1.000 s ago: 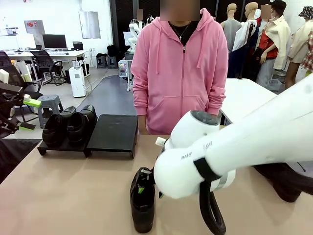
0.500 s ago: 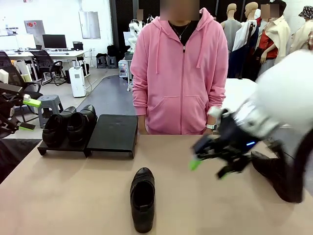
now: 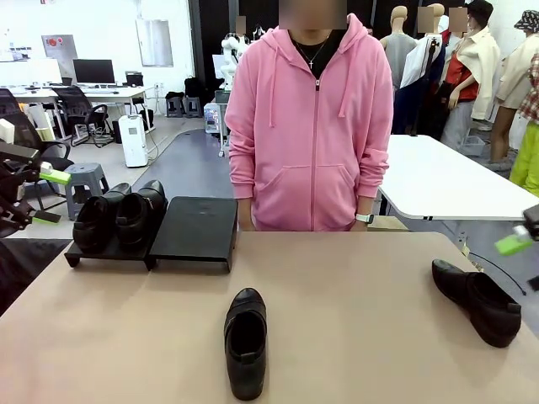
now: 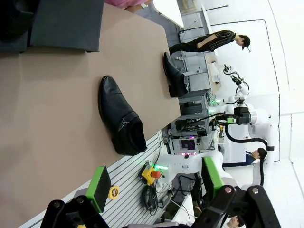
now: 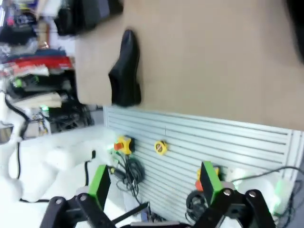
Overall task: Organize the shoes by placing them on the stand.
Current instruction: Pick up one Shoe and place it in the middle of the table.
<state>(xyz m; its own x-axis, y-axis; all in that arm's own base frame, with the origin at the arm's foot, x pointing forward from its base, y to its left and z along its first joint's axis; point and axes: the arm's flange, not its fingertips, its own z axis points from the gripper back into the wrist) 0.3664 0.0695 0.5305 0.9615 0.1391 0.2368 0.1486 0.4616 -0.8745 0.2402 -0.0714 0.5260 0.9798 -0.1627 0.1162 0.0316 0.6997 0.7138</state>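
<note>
Two pairs of green-padded fingers [image 4: 99, 187] stand spread wide, gripping nothing: the left gripper [image 4: 154, 185] off the table's left edge, the right gripper [image 5: 154, 183] off its right side. One shoe [image 3: 246, 341] lies by the near edge, open tabletop [image 3: 362, 286] all round it. A second shoe [image 3: 477, 300] is near the right edge. Two shoes [image 3: 118, 215] sit on the stand [image 3: 198, 227].

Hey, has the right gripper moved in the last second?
Yes. The right gripper swung right, away from the centre shoe, out past the right-hand shoe.

Glossy black leather shoes [image 3: 246, 341], matte black stand [image 3: 198, 227].
</note>
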